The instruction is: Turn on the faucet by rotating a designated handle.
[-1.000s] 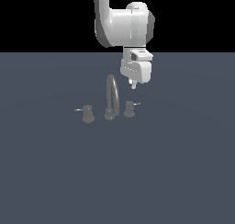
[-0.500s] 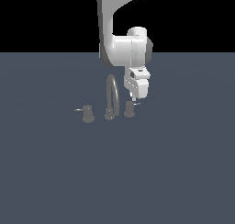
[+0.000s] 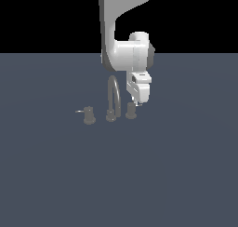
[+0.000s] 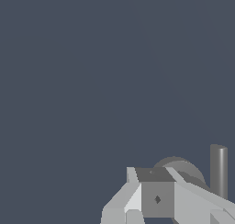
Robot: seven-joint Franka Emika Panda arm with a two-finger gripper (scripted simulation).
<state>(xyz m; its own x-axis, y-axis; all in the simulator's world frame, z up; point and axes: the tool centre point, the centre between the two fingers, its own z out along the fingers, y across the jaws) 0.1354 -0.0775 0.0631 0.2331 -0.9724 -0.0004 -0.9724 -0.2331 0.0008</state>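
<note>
Flat slate-grey ground point(image 3: 56, 184) filled the lower part of the exterior view under a black backdrop, and on it stood the faucet point(image 3: 113, 100): one tall arched spout point(image 3: 114, 89) and two stubby knobs, so three pieces in all. One white arm point(image 3: 123, 54) reached down over them. The twin knob point(image 3: 89, 116), its pin pointing to the exterior view's left, stood well apart from the arm. The handle point(image 3: 131, 110) sat just beside the spout's base on the exterior view's right, and the gripper point(image 3: 138, 102) hung right at it, its tip by the knob's top edge where the pale pin would be (the pin itself was barely a speck there). In the wrist view the gripper body point(image 4: 158, 198) covered most of the round knob point(image 4: 181, 168), with a dark upright post point(image 4: 219, 170) next to it. Whether the pincer was open or closed could not be told from either view. By my reading the approach was done and contact was near or just made; the turning itself, the whole point of the task, looked yet to do
</note>
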